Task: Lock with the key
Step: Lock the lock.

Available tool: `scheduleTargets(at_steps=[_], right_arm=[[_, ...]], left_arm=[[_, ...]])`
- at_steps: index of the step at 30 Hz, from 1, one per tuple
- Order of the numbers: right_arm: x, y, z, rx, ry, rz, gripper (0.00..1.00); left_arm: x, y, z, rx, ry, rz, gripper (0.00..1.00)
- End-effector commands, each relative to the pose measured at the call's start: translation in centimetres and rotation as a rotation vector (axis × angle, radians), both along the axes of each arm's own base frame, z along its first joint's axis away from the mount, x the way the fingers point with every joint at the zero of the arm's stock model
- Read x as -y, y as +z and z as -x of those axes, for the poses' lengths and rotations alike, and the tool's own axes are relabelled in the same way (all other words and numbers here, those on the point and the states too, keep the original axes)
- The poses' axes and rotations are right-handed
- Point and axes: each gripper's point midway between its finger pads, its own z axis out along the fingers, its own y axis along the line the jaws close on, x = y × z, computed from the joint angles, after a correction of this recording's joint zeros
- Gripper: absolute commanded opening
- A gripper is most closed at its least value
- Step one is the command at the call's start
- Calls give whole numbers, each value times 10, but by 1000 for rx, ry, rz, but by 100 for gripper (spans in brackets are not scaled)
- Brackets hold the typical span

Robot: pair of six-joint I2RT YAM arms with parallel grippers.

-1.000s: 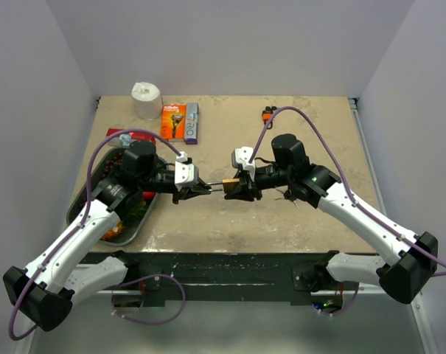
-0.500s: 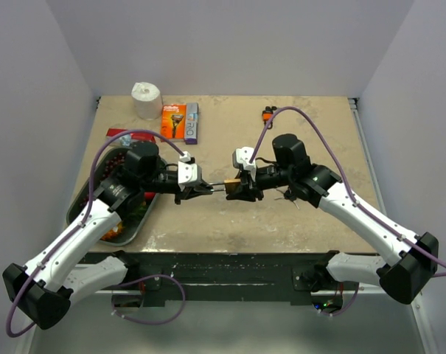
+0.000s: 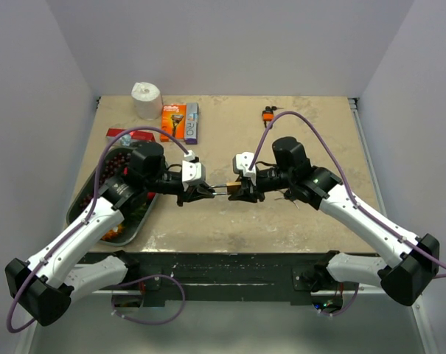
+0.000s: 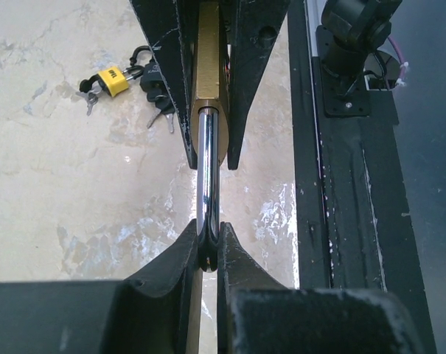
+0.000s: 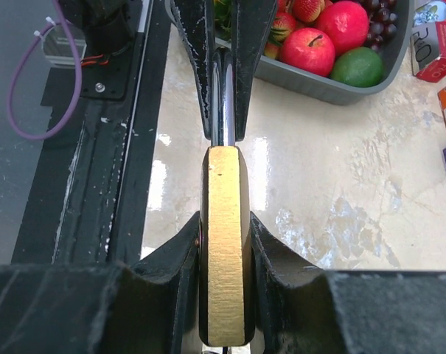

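A brass padlock [image 3: 233, 189] hangs in the air between my two grippers above the table's middle. My right gripper [image 3: 239, 190] is shut on its brass body [image 5: 226, 258]. My left gripper [image 3: 207, 190] is shut on the end of its chrome shackle [image 4: 207, 169], which runs straight into the brass body [image 4: 208, 74]. The jaws of my left gripper [image 4: 207, 247] pinch the shackle's bend. My right gripper [image 5: 226, 243] clamps the body's flat sides. No key shows in the held padlock. Dark keys [image 4: 158, 110] lie on the table.
A small yellow padlock [image 4: 112, 80] lies with the dark keys under the right arm. A grey tray [image 3: 79, 209] of fruit [image 5: 318, 44] stands at the left. A paper roll [image 3: 146, 99], an orange razor box [image 3: 180, 122], a red box [image 3: 127, 135] and an orange item [image 3: 269, 113] stand at the back.
My left gripper has moved right toward the padlock body, still holding the shackle, and the gap between the two grippers has narrowed. The right gripper has barely moved.
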Motion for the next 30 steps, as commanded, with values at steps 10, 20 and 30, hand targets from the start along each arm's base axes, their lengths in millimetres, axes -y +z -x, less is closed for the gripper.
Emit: scheduleTargets(at_steps=[10,20,30], right_arm=[[-35,60,29,89,202,-216,0],[-58,67,48,73,261,-260,0],[-64,68,52,61,258,-276,0]], left_arm=[[36,39,25,76,-174,177,0],[56,57,31,70,-208,296,0],[59,57,32,76,-196,311,0]])
